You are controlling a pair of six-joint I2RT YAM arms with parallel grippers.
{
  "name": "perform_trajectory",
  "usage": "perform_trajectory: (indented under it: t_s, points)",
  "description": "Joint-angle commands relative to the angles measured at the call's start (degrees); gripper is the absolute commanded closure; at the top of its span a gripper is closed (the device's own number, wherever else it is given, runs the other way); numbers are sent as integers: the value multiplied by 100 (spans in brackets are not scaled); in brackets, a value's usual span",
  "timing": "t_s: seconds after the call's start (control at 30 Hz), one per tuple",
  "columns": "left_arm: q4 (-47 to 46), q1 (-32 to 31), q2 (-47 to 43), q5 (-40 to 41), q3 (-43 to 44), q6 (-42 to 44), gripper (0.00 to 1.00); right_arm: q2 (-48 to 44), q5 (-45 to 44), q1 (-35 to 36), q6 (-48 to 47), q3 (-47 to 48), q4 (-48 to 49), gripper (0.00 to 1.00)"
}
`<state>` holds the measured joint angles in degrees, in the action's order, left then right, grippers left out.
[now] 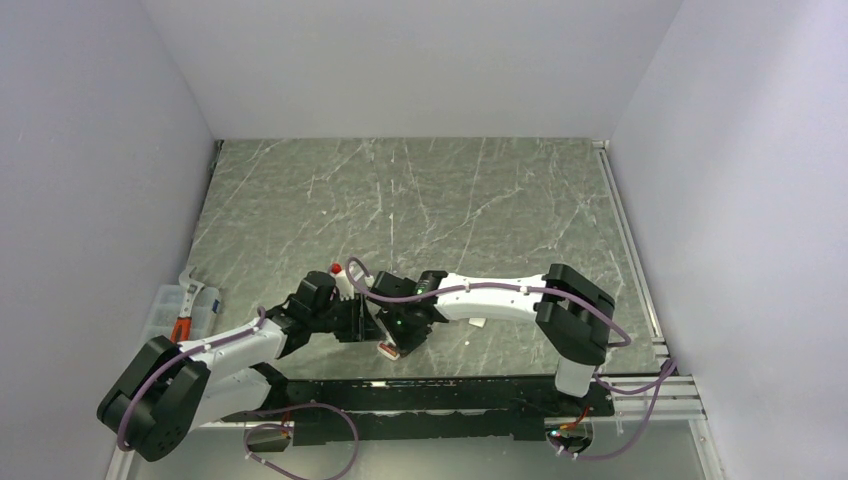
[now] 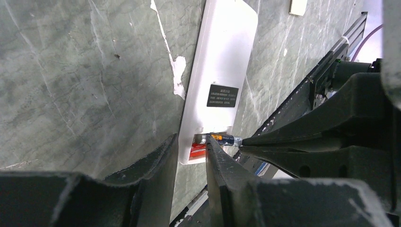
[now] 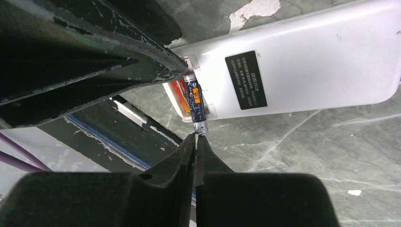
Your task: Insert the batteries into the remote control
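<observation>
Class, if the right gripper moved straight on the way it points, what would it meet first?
The dark battery on the remote; its metal end seems just ahead of the right gripper.

The remote control [image 3: 321, 56] has a smooth, faintly glossy white plastic back (its label [image 3: 245, 80] matt black); one battery [image 3: 196, 101] wears shiny dark wrap with a metal tip; the table [image 2: 71, 85] looks marbled, chipped

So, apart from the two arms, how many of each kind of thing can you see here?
Remote control: 1
Battery: 2 in view
Small white plastic piece: 1
Clear storage box: 1 (contents unclear)
Total: 5
</observation>
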<state>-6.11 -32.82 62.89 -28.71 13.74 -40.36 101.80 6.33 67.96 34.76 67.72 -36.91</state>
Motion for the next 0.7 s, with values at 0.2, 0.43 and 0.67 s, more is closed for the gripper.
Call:
perform_trajectory:
  t_s: [0.2, 0.43, 0.67]
  points:
    - [-172, -23, 5, -171, 58, -7, 67, 72, -17, 33, 39, 25, 183, 93]
    - [-215, -23, 24, -217, 50, -29, 67, 133, -35, 33, 29, 115, 186, 93]
    - [-244, -23, 19, -267, 24, -51, 69, 199, -79, 28, 39, 203, 188, 93]
